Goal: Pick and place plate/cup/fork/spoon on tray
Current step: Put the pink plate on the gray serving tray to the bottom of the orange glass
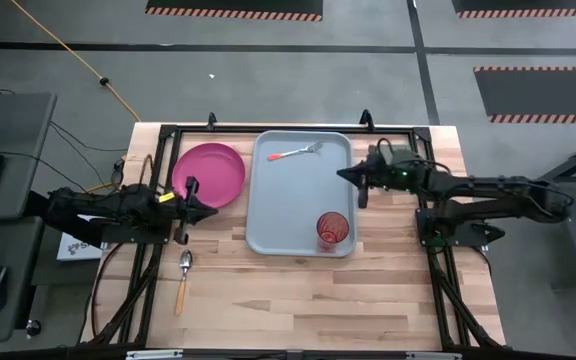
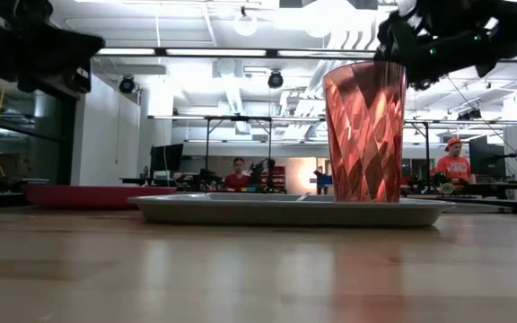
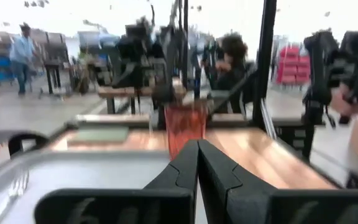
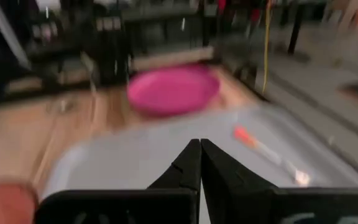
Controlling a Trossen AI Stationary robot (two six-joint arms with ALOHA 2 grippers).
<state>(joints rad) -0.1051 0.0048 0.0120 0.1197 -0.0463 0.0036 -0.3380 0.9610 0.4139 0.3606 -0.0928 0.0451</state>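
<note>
The grey-blue tray [image 1: 288, 200] lies mid-table. The fork [image 1: 296, 153] lies on the tray's far part. The red-orange cup [image 1: 333, 230] stands upright in the tray's near right corner and also shows in the low view [image 2: 363, 130]. The magenta plate [image 1: 208, 175] rests flat on the table left of the tray. The spoon [image 1: 183, 275] lies on the table nearer the front. My left gripper [image 1: 211, 212] is shut and empty, raised by the plate's near edge. My right gripper [image 1: 346, 175] is shut and empty, raised over the tray's right rim.
A dark frame runs along the table's left, right and far sides [image 1: 268, 128]. Bare wood lies in front of the tray [image 1: 318, 300]. People and equipment show in the room beyond the table [image 2: 238, 175].
</note>
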